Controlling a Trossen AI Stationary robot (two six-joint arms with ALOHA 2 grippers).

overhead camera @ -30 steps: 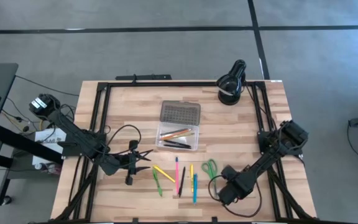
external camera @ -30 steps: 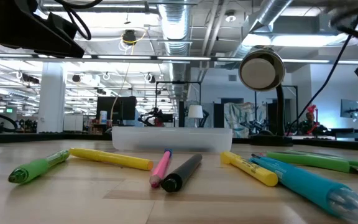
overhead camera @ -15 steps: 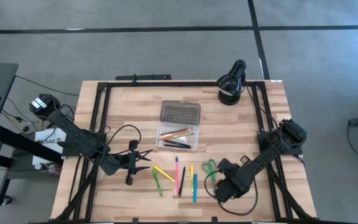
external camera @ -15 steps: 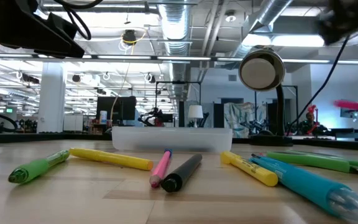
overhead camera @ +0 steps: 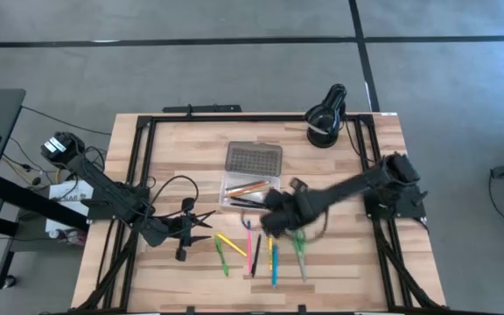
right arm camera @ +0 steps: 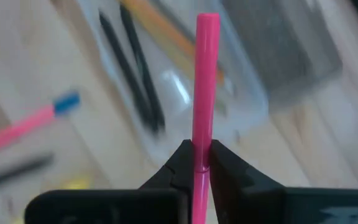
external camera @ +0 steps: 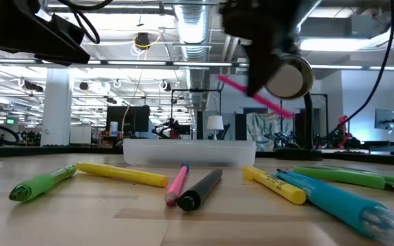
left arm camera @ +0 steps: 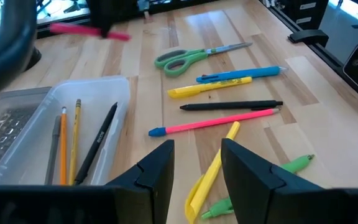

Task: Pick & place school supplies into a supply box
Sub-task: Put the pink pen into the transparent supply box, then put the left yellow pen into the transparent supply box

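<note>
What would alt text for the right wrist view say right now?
The right gripper is shut on a pink pen, held lengthwise above the open supply box, which holds pencils and dark pens. Another pink pen with a blue cap lies on the table beside the box.

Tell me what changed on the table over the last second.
The right gripper, shut on a pink pen, swung from the table's near right corner inward, now just short of the supply box. The left gripper stayed open at the left. The scissors and other pens on the table did not move.
</note>
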